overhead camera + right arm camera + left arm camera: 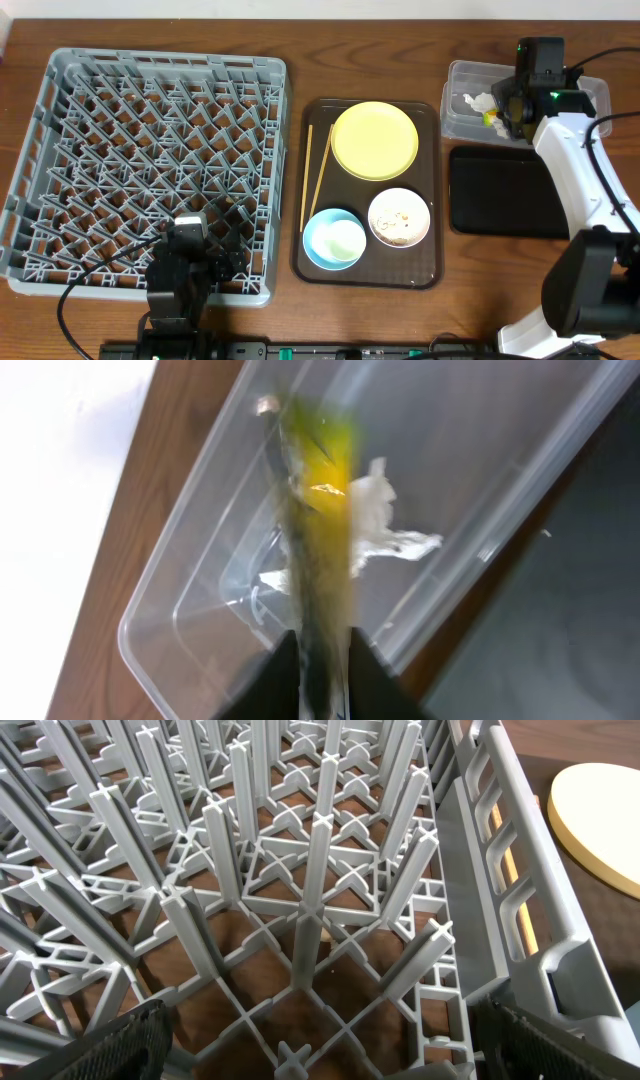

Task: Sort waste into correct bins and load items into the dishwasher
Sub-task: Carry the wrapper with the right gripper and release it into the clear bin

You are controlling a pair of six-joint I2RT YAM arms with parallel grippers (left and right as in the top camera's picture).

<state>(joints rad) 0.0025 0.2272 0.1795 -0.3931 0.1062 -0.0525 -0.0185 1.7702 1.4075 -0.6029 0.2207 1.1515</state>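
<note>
Over the far right corner of the counter, the right tool [318,660] hangs above the clear tub [170,622], its fingers pressed together on the top end of the green-and-yellow wrapper [320,490]. The wrapper is blurred and dangles over the tub's inside, above the white tissue [385,520] that lies on the tub's floor.

The step in hand looks to be dropping the wrapper in with the tissue. To do it well, the tool should stay centred over the tub, clear of the wall facing the black tray [500,190], and come low enough that the light wrapper does not drift over the rim. It should then part fully, since thin film may cling to one finger.

At the near edge toward the left corner, the left tool [320,1045] is spread wide above the near side of the grey rack [150,170], holding nothing.

On the brown tray [310,270] in the middle of the counter sit the yellow plate [374,140], the chopsticks [318,185], the blue bowl [334,240] and the cream bowl [385,232], which holds rice scraps [405,213]. None of these is loaded yet.
</note>
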